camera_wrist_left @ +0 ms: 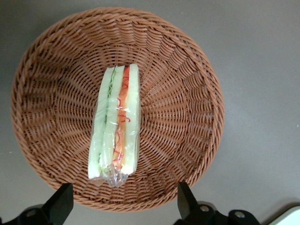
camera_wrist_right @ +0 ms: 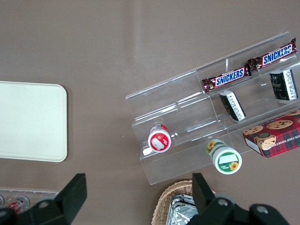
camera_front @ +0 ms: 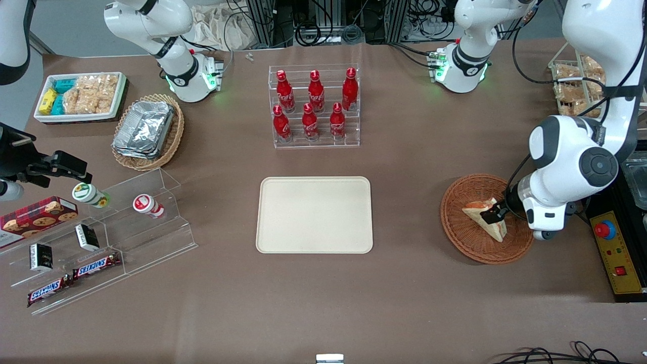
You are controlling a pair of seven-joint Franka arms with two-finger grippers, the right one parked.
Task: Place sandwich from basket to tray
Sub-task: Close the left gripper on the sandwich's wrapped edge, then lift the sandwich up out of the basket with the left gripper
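Note:
The sandwich (camera_front: 476, 209), a wrapped wedge of white bread with orange-red and green filling, lies in the reddish-brown wicker basket (camera_front: 457, 227) toward the working arm's end of the table. In the left wrist view the sandwich (camera_wrist_left: 116, 126) lies near the middle of the basket (camera_wrist_left: 187, 93), filling edge up. My left gripper (camera_front: 494, 216) hangs just above the sandwich; it is open and empty (camera_wrist_left: 123, 206), with its fingertips (camera_wrist_left: 61, 202) wide apart over the basket. The cream tray (camera_front: 314, 214) lies bare at the table's middle.
A clear rack of red bottles (camera_front: 314, 108) stands farther from the front camera than the tray. A yellow control box with a red button (camera_front: 614, 253) sits beside the basket. A tan basket of foil containers (camera_front: 146, 131), a white snack bin (camera_front: 78, 96) and an acrylic shelf (camera_front: 101, 237) lie toward the parked arm's end.

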